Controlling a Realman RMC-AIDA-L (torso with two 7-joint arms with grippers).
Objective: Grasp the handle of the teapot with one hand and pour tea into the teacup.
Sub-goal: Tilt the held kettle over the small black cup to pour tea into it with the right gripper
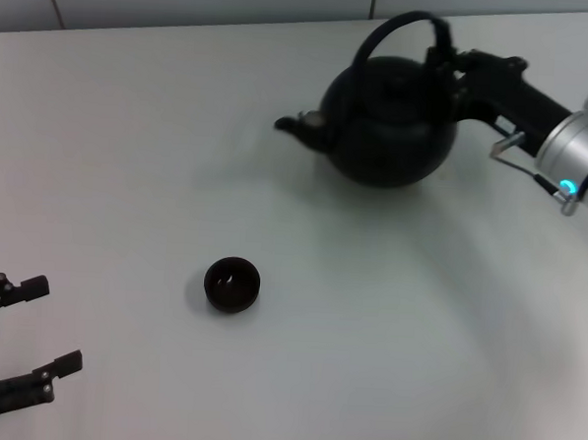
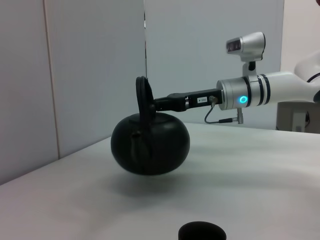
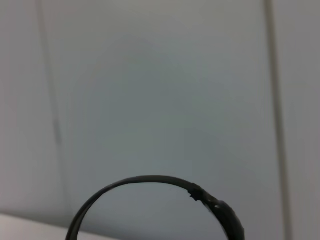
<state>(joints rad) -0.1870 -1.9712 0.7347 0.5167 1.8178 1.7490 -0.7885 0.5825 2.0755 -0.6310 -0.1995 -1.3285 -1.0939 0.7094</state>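
Teapot held off the table by its handle.
The teapot point(image 1: 388, 121), at upper right in the head view, is lifted by the right gripper point(image 1: 450, 63), clamped on the handle point(image 1: 408, 24). The teacup point(image 1: 231, 284) sits below centre. The left gripper point(image 1: 34, 333), lower left, is spread apart.

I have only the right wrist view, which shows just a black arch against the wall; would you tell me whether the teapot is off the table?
Observer: Yes. In the left wrist view the right gripper, clamped on the handle, holds the teapot clear of the table.
Operator: Where is the teacup?
Observer: The teacup stands nearer the robot, to the pot's left, apart from it.
Operator: And the spout?
Observer: The spout points to the robot's left. The left gripper sits open at the near left.
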